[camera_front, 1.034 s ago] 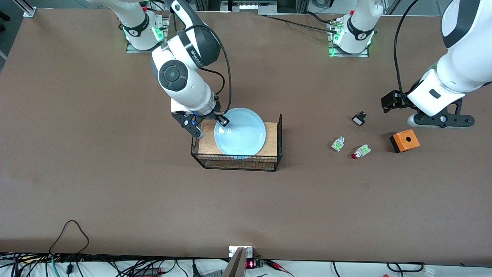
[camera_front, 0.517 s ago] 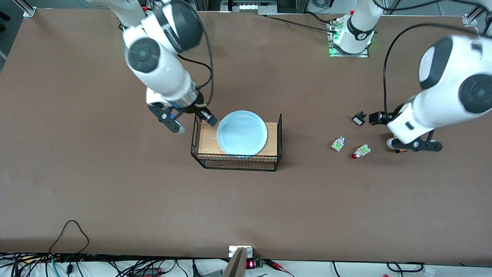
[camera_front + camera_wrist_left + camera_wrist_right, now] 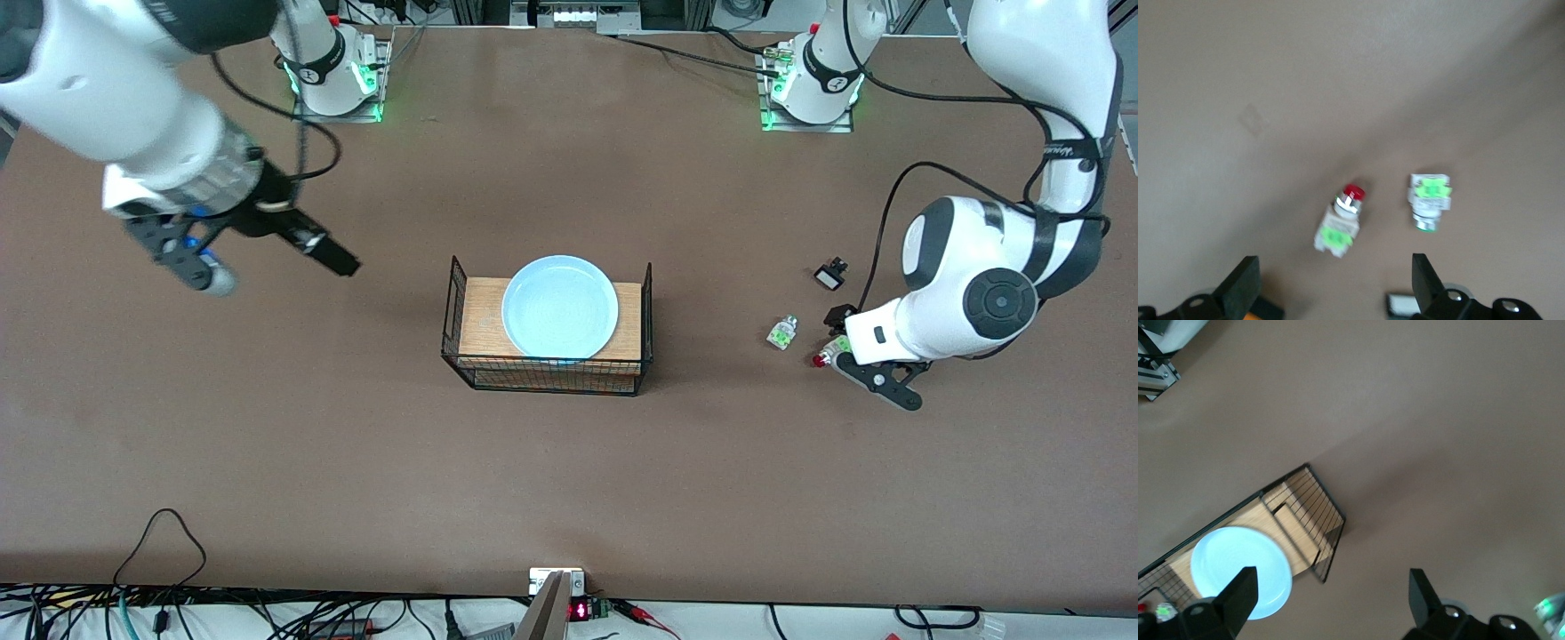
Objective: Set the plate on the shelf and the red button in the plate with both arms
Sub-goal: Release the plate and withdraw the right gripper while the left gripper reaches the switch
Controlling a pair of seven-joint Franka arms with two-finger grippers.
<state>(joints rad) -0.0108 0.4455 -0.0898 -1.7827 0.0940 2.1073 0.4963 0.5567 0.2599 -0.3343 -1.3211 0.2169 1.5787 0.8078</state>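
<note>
Plate [image 3: 559, 305]: pale blue, round, lying flat on the wooden board [image 3: 481, 320] of the wire rack [image 3: 547, 373], mid-table. Nothing touches it. Its rim overhangs the board's edge on the side farther from the front camera.

Right gripper [image 3: 271, 262]: up in the air over bare table [image 3: 356, 462], well apart from the rack, toward the right arm's end. Fingers spread wide, nothing between them. In the right wrist view both black fingertips [image 3: 1238, 587] frame open tabletop, with the rack and plate [image 3: 1238, 572] off to one side, clear of the fingers.

Left gripper [image 3: 867, 356]: low over the table at the left arm's end, directly above the red button [image 3: 822, 357]. Fingers spread wide, holding nothing.

Red button, relative to left gripper: in the left wrist view [image 3: 1341, 223] it lies on its side on the table between the two open fingertips [image 3: 1241, 287], closer to one of them, touching neither. Red cap points away from the wrist camera, green patch toward it.

Green-capped button [image 3: 781, 332]: on the table just beside the red one, on the rack's side of it; in the left wrist view [image 3: 1429, 200] it lies near the other fingertip's line, untouched.

Small black part [image 3: 830, 275]: on the table, farther from the front camera than both buttons, clear of the left gripper.

Orange box: only an orange sliver [image 3: 1261, 308] shows at the edge of the left wrist view, under the gripper.
</note>
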